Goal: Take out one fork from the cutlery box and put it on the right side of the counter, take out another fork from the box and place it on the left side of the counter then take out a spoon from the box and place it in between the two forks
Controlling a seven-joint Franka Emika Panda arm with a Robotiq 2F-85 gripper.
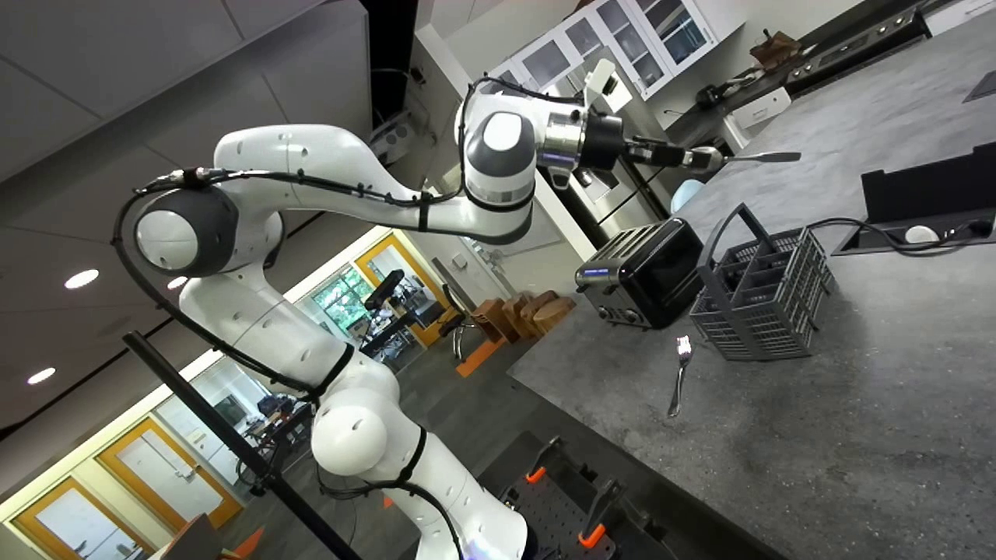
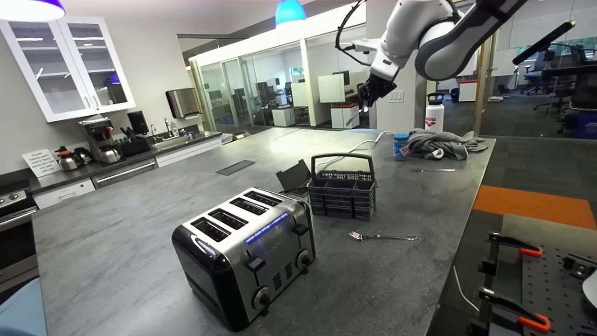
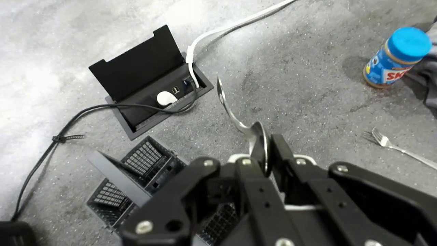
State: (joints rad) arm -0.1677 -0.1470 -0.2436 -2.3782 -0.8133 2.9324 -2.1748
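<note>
Blk pincer [image 3: 268,153] clamps shiny, oval-bowled metal spoon [image 3: 252,132] abv spkld gry counter [image 3: 307,102].

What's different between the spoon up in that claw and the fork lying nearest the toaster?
Place: the spoon is in the air, pinched in the claw; the fork lies flat on the counter.
Head: the spoon has a rounded bowl; the fork has tines.
Hold: the claw grips the spoon at its bowl end, leaving its handle sticking out; nothing grips the fork.
Both are shiny, silver-coloured utensils with slim handles.
</note>
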